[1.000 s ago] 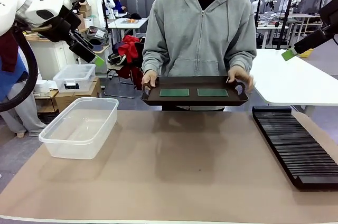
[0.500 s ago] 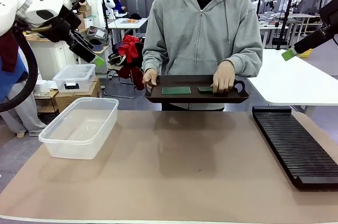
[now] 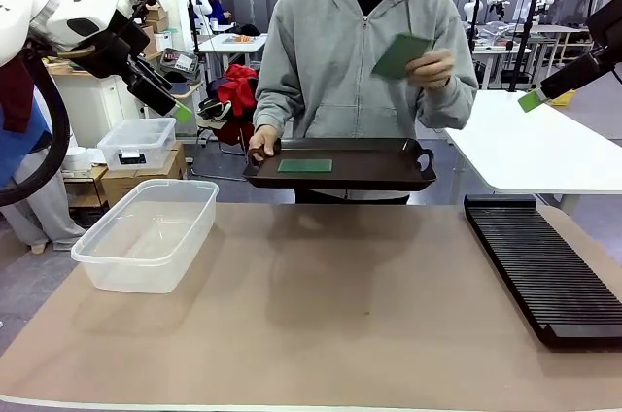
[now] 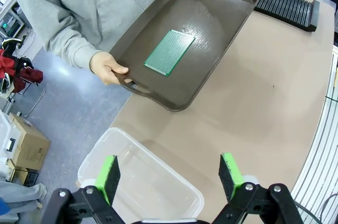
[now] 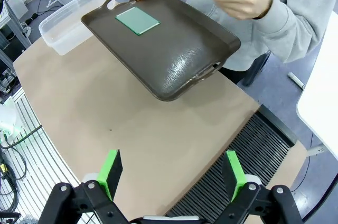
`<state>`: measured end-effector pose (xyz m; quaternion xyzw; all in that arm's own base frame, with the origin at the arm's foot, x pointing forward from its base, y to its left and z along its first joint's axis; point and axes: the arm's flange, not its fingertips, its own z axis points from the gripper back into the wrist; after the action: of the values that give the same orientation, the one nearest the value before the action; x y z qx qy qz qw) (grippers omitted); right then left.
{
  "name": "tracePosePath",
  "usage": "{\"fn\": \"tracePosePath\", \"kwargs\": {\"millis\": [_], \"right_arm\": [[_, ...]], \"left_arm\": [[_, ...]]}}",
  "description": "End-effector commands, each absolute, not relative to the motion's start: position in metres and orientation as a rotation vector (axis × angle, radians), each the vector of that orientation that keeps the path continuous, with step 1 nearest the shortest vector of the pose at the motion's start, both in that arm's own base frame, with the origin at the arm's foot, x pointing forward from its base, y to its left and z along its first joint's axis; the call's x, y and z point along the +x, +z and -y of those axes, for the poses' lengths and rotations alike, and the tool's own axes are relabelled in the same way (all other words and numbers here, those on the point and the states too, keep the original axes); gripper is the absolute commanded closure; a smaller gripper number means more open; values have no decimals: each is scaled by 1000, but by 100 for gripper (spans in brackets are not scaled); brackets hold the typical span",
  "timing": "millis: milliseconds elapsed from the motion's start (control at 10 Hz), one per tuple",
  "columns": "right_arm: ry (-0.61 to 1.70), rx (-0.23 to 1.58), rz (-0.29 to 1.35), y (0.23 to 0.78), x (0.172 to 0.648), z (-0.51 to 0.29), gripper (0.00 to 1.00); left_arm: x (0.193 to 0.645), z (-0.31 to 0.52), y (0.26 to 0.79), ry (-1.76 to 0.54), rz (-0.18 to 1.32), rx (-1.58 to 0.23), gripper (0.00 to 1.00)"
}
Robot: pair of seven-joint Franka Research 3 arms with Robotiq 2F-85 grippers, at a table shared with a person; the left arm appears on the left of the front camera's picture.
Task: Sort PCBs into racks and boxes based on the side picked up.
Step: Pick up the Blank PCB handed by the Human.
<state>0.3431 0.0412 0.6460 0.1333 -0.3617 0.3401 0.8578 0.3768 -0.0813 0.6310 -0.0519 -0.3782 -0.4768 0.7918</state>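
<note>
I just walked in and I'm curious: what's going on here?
A person across the table holds a brown tray in one hand and holds up a green PCB in the other; a second PCB lies on the tray. The left gripper and right gripper hang open above the table, holding nothing. The clear tub and black rack hold no boards.

The table (image 3: 321, 325) has a plain tan top that runs the full width of the front view. A clear plastic tub (image 3: 115, 271) sits on it near the far left corner (open-topped, with rounded corners). A long black slotted rack (image 3: 544, 271) lies along the right edge, well apart from the tub.
</note>
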Motion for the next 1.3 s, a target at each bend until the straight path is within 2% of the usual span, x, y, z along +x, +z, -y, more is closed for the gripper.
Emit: {"fn": "tracePosePath", "kwargs": {"millis": [0,1200], "right_arm": [[715,281,759,646,343,-42,0],[715,281,759,646,343,-42,0]], "left_arm": [[376,82,630,-1030,808,-114,0],[376,82,630,-1030,808,-114,0]]}}
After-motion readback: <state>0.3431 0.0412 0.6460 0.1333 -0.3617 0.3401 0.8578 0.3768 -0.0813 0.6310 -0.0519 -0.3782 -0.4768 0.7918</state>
